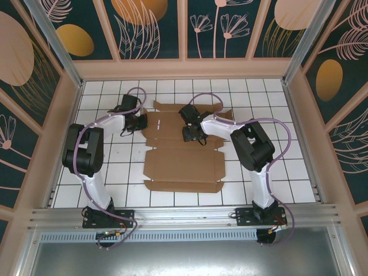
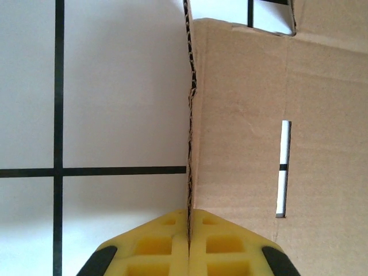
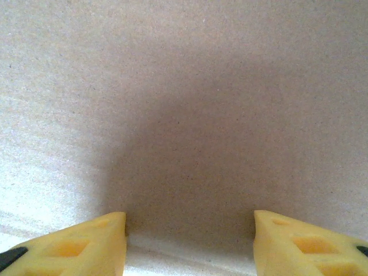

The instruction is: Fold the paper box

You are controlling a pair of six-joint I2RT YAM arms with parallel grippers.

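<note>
Flat brown die-cut paper box (image 1: 183, 164), creased, slotted, unfolded

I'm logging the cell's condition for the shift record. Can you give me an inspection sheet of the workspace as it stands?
Surface: white tiled table with black grid lines.
Job's things: paper box, lying as a flat unfolded sheet with its flaps spread.
Clutter: nothing seen.
Grippers: left gripper shut on the sheet's left edge; right gripper open over the cardboard.
Cables: purple cables loop along both arms.
Surroundings: floral wall panels on three sides; metal rail at the near edge.
</note>
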